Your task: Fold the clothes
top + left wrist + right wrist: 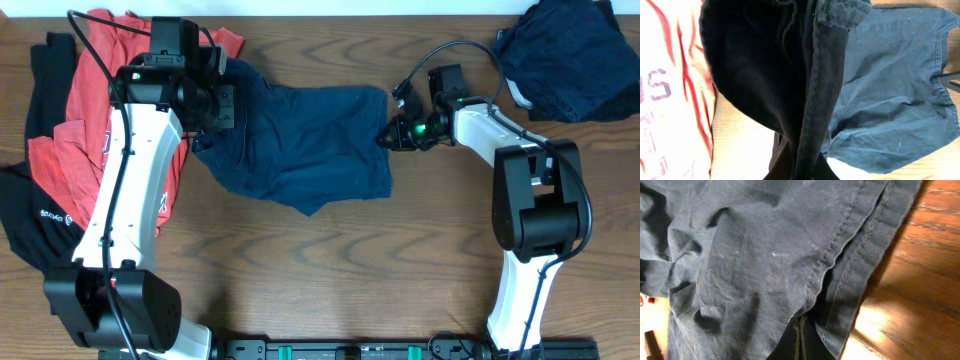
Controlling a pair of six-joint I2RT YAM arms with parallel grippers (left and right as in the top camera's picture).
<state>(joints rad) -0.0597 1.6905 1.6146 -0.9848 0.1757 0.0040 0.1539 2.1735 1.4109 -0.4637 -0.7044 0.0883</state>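
Observation:
Dark navy shorts lie spread on the table's middle. My left gripper is shut on their left edge. In the left wrist view a thick dark fold of the shorts rises out of the shut left gripper, and the rest lies flat to the right. My right gripper is shut on the shorts' right hem. In the right wrist view the stitched hem runs down into the closed right gripper. A red T-shirt with white lettering lies at the left, beside a black garment.
Another dark navy garment is bunched at the back right corner, close behind the right arm. The red T-shirt and the black garment lie partly under the left arm. Bare wooden tabletop shows in front of the shorts.

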